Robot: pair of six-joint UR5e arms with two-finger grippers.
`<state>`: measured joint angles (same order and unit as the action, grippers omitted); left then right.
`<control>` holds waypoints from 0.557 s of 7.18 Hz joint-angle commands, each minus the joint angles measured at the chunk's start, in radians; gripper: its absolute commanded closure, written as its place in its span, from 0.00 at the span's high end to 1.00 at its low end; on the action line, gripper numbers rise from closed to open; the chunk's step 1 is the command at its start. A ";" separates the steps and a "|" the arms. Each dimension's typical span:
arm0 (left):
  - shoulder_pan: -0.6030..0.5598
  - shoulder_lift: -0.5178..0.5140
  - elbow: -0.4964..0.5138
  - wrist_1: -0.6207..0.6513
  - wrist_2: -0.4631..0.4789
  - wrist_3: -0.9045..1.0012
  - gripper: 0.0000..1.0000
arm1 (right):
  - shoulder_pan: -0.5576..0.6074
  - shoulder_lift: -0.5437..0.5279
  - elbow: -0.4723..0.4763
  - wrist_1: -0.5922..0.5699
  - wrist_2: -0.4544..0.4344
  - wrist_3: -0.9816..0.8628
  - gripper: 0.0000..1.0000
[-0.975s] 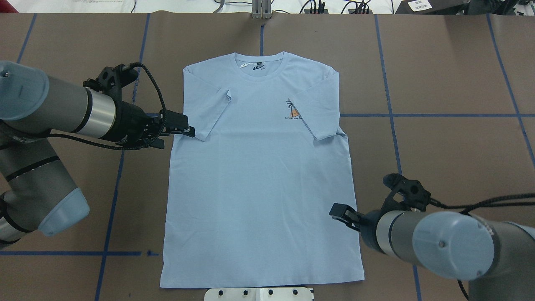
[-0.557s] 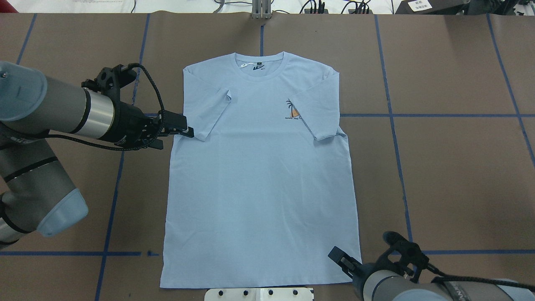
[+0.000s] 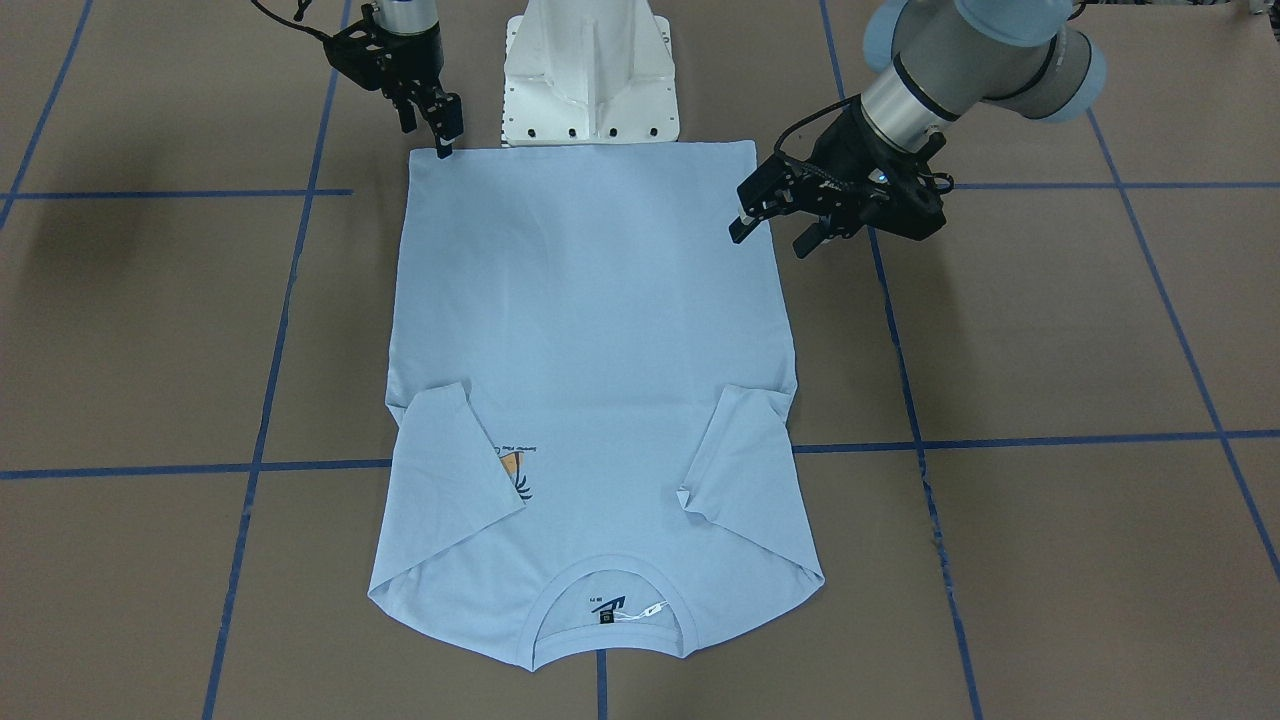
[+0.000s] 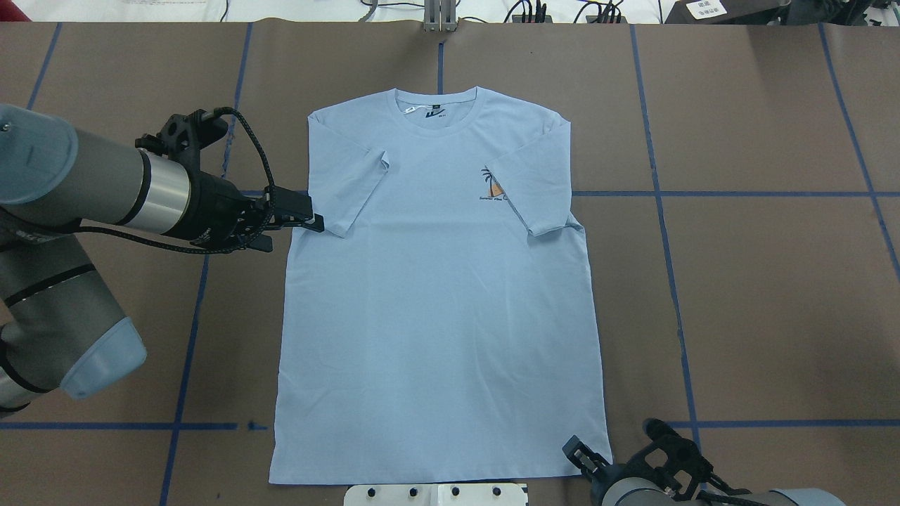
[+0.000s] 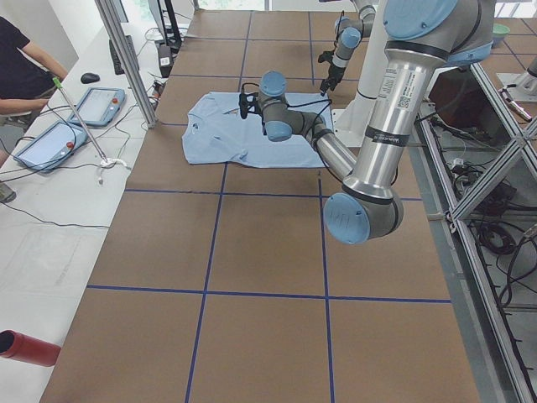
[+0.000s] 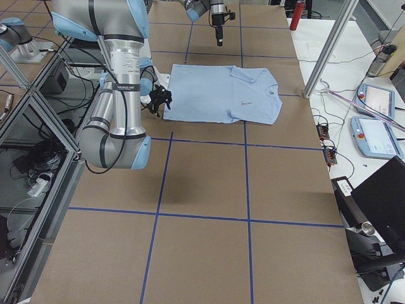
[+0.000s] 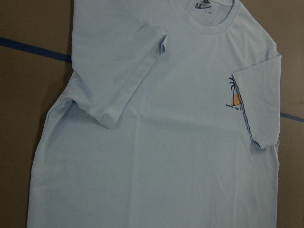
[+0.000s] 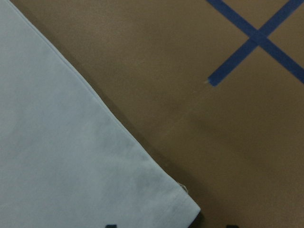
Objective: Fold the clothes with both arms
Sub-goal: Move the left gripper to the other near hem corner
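Overhead exterior: right hand (image 4: 581, 454) half cut off at 5 o'clock, jaws apart
Left hand (image 3: 770, 241): jaws apart
T-shirt (image 4: 436, 316) print: writing unreadable

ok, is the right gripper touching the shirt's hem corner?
Cannot tell. The right wrist view has the T-shirt's corner between two fingertips cut off at the frame's edge; the front-facing view puts the right gripper at that corner, gap or contact unresolved.

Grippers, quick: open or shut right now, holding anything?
Left gripper: open, holding nothing, beside the T-shirt.
Right gripper: open, holding nothing, at its hem corner.
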<state>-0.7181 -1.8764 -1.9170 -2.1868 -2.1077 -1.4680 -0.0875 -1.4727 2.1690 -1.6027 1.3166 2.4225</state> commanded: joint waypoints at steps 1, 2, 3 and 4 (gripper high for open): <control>0.000 0.000 -0.001 -0.001 0.000 0.000 0.99 | 0.003 -0.004 -0.011 0.000 0.003 -0.013 0.74; 0.000 0.000 -0.001 -0.001 0.000 0.000 0.99 | 0.003 -0.005 -0.011 0.000 0.004 -0.013 0.74; -0.001 0.000 -0.001 -0.001 0.000 0.000 0.99 | 0.000 -0.005 -0.012 0.000 0.010 -0.013 0.74; -0.001 0.002 -0.001 -0.001 0.000 0.000 0.99 | 0.000 -0.005 -0.012 0.000 0.010 -0.013 0.74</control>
<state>-0.7187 -1.8756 -1.9175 -2.1874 -2.1077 -1.4680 -0.0863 -1.4769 2.1576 -1.6030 1.3247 2.4100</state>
